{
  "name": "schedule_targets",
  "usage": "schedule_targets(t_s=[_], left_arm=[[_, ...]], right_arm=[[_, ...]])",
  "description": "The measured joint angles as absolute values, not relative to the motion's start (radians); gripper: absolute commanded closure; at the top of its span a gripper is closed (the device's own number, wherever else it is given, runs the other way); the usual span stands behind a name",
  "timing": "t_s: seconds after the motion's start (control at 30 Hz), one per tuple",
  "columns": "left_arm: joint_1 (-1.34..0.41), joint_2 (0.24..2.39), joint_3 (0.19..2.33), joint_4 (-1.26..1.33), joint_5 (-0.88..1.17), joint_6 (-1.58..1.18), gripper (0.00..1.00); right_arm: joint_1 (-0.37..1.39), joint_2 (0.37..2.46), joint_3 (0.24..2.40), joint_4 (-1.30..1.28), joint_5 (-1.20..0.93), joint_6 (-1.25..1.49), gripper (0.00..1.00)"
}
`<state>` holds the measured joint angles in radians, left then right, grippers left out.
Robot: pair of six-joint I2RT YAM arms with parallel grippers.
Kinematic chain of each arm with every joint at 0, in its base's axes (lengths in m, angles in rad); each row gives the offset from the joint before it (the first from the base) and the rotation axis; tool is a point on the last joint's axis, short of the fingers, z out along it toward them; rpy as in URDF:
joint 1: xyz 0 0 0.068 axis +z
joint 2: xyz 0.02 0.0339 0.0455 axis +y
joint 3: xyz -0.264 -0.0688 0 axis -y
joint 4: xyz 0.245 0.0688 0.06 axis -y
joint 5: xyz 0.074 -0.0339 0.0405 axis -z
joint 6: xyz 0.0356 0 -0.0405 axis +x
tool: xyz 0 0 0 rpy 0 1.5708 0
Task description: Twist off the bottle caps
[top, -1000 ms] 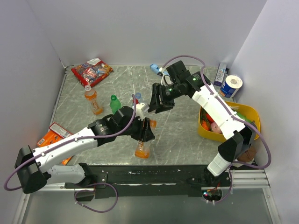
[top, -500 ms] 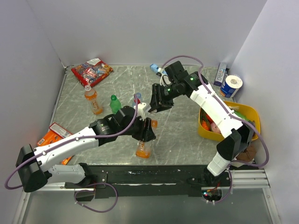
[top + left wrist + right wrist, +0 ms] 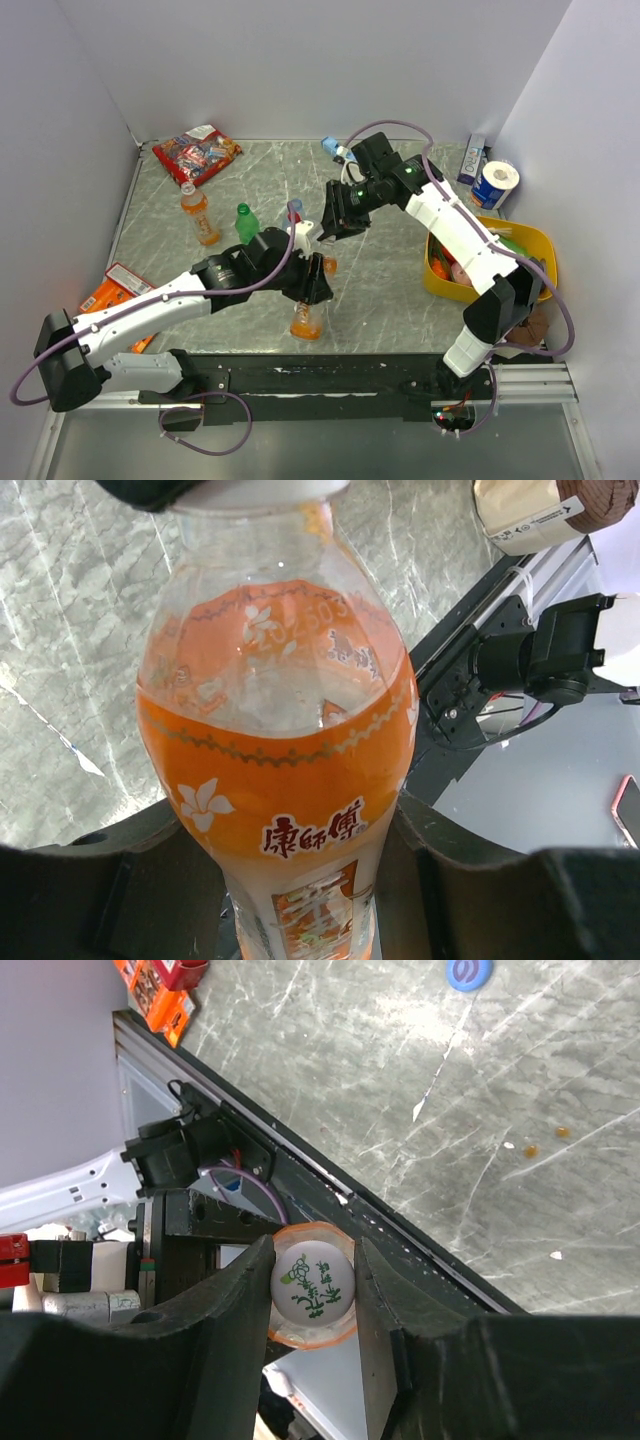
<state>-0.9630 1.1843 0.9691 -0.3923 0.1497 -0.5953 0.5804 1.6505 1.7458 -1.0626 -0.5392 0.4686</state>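
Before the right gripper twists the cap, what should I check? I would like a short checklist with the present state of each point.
1. Hold of the left gripper on the orange bottle: ok, fingers press both sides of its body.
2. Fingers of the right gripper flank the cap on both sides: ok.
3. Cap sits on the neck: ok in the left wrist view; how tight, cannot tell.
4. The liquid is below the neck: ok.
5. The green bottle is clear of the left arm: cannot tell; it stands close behind it.
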Motion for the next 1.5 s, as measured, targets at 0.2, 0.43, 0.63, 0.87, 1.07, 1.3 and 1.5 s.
schedule_targets(t_s=[0.2, 0.43, 0.63, 0.87, 1.07, 1.3, 1.5], left_arm=[[-0.962, 1.115, 0.907, -0.31, 0.183, -0.587, 0.48], [-0.962, 1.069, 0.891, -0.218, 0.251, -0.567, 0.48], [-0.962, 1.061, 0.891, -0.19, 0.295, -0.562, 0.48], [-0.962, 1.03, 0.89, -0.22, 0.327, -0.566, 0.48], [-0.966, 1.016, 0.89, -0.29, 0.352, -0.565, 0.48], [-0.945, 1.002, 0.891, -0.383, 0.273, -0.564, 0.48], [-0.772, 0.958, 0.936, -0.472, 0.187, -0.543, 0.47]], right_arm=[[0.569, 1.604, 1.726, -1.023, -0.595, 0.434, 0.92], [0.525, 1.519, 1.694, -0.963, -0.736, 0.37, 0.92], [0.493, 1.469, 1.637, -0.9, -0.841, 0.332, 0.9], [0.473, 1.433, 1.571, -0.786, -0.936, 0.327, 0.87], [0.44, 1.398, 1.545, -0.702, -0.927, 0.324, 0.86], [0.438, 1.375, 1.541, -0.731, -0.718, 0.324, 0.86], [0.474, 1.285, 1.361, -0.692, -0.414, 0.323, 0.86]])
